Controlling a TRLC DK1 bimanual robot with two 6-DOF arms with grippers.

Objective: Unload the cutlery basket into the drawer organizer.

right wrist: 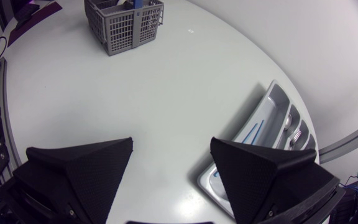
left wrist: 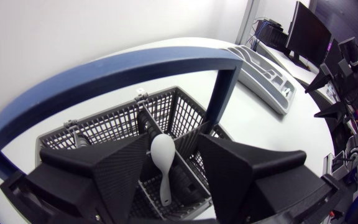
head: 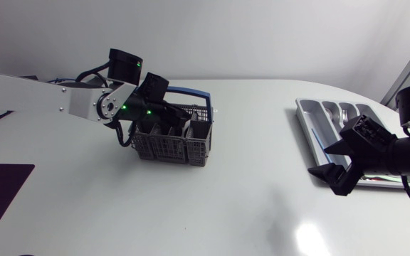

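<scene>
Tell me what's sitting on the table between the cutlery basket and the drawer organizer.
Nothing: the head view shows only bare white table between the cutlery basket and the drawer organizer.

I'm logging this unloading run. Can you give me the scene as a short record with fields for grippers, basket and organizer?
left gripper: open, above the basket, spoon below between its fingers
right gripper: open, empty, beside the organizer
basket: upright, spoon inside, bowl up
organizer: some cutlery already in it
</scene>
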